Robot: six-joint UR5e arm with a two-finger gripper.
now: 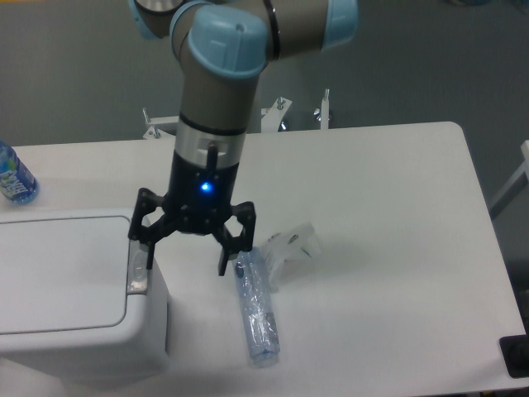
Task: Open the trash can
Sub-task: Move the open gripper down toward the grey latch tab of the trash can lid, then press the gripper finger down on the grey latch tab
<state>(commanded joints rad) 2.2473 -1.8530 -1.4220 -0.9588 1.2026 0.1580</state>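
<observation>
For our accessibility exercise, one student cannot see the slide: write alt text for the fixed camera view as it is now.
A robot arm's open gripper hangs beside the right edge of a closed white trash can, one fingertip by its grey latch. On the white table lie a clear plastic bottle and a crumpled wrapper; a blue bottle stands at far left.
</observation>
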